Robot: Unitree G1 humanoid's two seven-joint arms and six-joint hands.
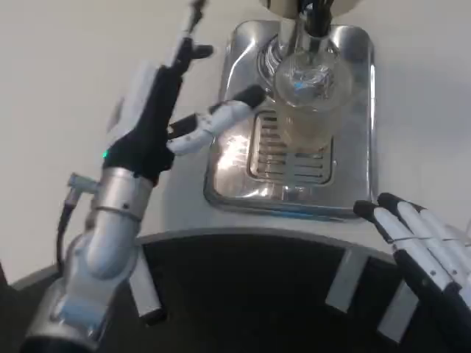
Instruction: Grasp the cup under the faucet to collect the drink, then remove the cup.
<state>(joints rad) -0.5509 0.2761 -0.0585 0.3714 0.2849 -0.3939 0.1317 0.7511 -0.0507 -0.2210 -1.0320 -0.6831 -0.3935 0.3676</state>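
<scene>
Cup (304, 103): a clear, see-through cup that stands upright on the slotted grate of the drip tray, directly below the faucet. Its lower part looks pale yellow, as if some drink is inside; the upper part shows bright reflections and a small blue glint.
Faucet (309, 18): a shiny metal spout at the top edge of the view, just over the mouth of the cup.
Drip tray (353, 184): a polished metal tray with rounded corners, lying on the white table (59, 88).
Left robot hand (184, 121): it is beside the left side of the tray, fingers spread apart and reaching toward the cup. It holds nothing; the fingertips (246, 99) are near the cup, and I cannot tell if they touch it.
Right robot hand (419, 246): low at the right, in front of the tray, fingers straight and side by side, holding nothing, well apart from the cup.
</scene>
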